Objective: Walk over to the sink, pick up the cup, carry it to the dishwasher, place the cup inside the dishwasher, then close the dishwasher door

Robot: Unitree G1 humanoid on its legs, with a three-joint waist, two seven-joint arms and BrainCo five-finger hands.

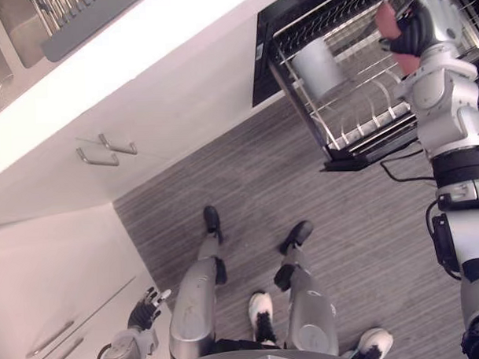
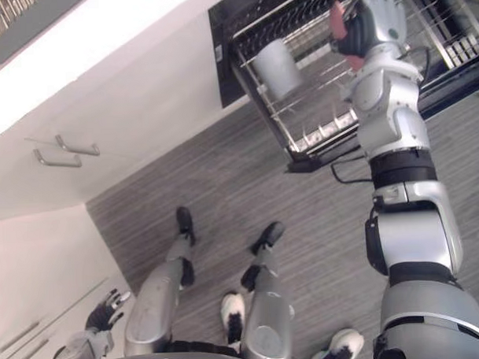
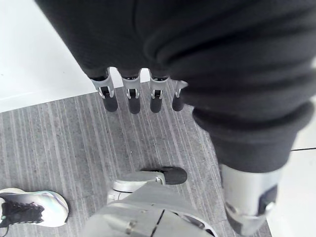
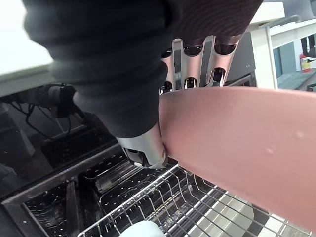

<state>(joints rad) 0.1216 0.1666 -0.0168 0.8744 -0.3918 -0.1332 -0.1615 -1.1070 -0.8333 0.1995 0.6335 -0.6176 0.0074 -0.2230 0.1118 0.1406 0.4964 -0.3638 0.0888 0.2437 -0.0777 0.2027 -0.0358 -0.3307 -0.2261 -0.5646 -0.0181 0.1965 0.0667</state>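
Observation:
A pink plate is held by my right hand, whose fingers curl round it, above the pulled-out wire rack of the dishwasher at the upper right. The plate hangs over the rack's far part and touches no wire. My left hand hangs at the lower left beside the white cabinets, fingers straight and empty.
A grey cup stands in the rack's left part. A white counter with a grey dish tray runs along the left, over cabinet handles. A person's white shoes stand on the grey floor close behind me.

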